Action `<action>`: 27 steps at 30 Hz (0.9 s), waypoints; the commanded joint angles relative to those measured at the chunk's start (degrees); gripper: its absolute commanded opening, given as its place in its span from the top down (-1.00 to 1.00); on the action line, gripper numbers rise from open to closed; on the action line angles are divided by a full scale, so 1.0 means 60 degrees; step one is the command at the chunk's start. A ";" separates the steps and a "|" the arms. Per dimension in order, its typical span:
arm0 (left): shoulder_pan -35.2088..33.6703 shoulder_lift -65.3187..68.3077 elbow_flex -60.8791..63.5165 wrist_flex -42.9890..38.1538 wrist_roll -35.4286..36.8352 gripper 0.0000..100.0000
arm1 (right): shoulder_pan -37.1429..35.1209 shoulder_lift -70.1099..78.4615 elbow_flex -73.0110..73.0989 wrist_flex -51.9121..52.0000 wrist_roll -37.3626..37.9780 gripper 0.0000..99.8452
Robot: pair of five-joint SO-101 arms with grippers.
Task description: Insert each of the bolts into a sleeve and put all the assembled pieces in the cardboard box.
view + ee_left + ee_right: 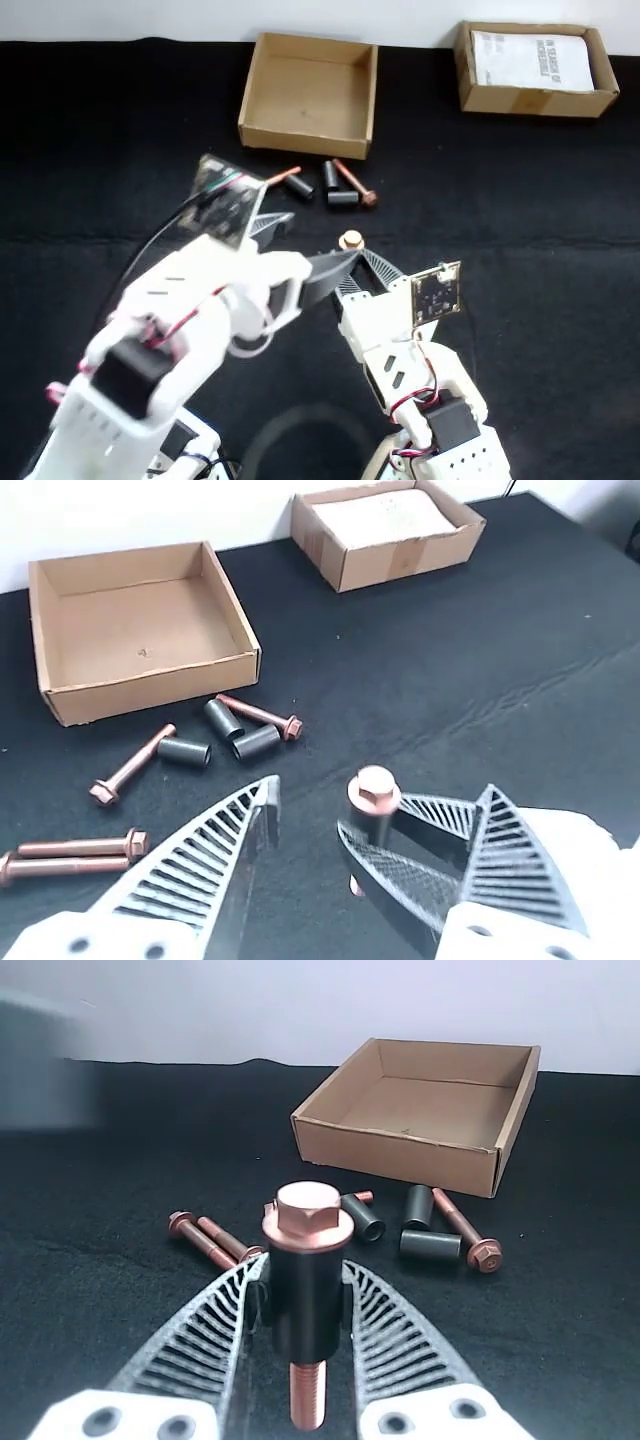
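My right gripper [305,1282] is shut on a black sleeve [303,1290] with a copper bolt [306,1212] pushed through it, held upright above the black mat. From above, this assembled piece [350,240] is at the table's middle, with the right gripper [356,262] under it. My left gripper [308,805] stands open beside it, one finger [395,875] close against the piece [373,792]. Three loose sleeves [184,751] [222,719] [256,742] and several loose bolts [130,765] [75,846] lie before the empty cardboard box [305,140].
A second cardboard box [533,98] with a printed sheet in it stands at the far right. The left arm's white body [170,330] covers the near left of the table. Black cloth lies over the whole table.
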 commanded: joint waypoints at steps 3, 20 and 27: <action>-0.0168 -0.2029 0.0447 0.0952 0.0029 0.55 | 0.0637 -0.0022 0.0755 -0.0198 0.0073 0.99; -0.2996 -0.6029 0.4930 0.0821 0.0044 0.98 | 0.0945 0.1575 -0.4286 0.2044 0.0073 0.99; -0.3656 -0.6029 0.7011 0.0542 0.0029 0.98 | 0.0945 0.5238 -0.7832 0.3158 0.0029 0.99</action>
